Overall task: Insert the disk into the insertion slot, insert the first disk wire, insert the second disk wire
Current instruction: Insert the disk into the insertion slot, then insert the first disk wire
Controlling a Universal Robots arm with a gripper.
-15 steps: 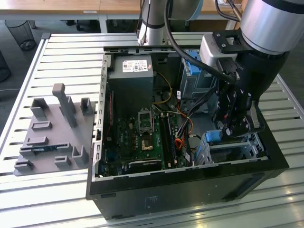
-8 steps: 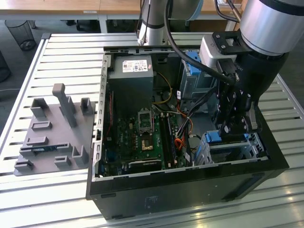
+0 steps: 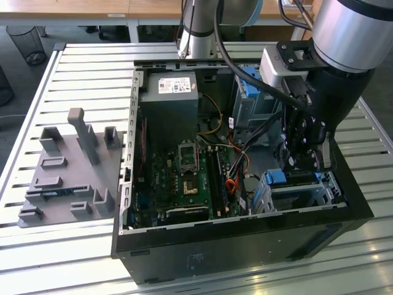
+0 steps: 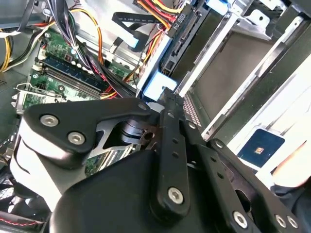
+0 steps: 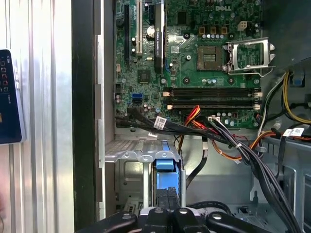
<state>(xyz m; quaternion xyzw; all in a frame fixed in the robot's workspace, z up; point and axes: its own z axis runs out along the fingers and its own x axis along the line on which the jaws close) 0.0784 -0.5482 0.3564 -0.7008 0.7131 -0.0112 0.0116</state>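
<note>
My gripper (image 3: 295,165) hangs inside the open computer case, over its front corner at the exterior view's right. The disk (image 3: 277,178), marked by its bright blue caddy, sits in the insertion slot (image 3: 307,193), a low silver perforated cage. In the first wrist view my gripper (image 5: 166,199) has its fingers close together on the near end of the disk (image 5: 165,170), which lies between the slot's silver rails (image 5: 131,156). In the second wrist view a fingertip (image 4: 167,97) meets the blue caddy edge (image 4: 156,86). A black connector (image 4: 181,36) with red and yellow wires lies right beside it.
A thick black cable bundle (image 5: 233,145) and orange wires (image 5: 194,116) cross between the motherboard (image 3: 184,172) and the slot. A taller grey cage (image 3: 249,98) and the power supply (image 3: 169,92) stand at the back. A grey fixture (image 3: 67,172) lies on the slatted table (image 3: 73,258).
</note>
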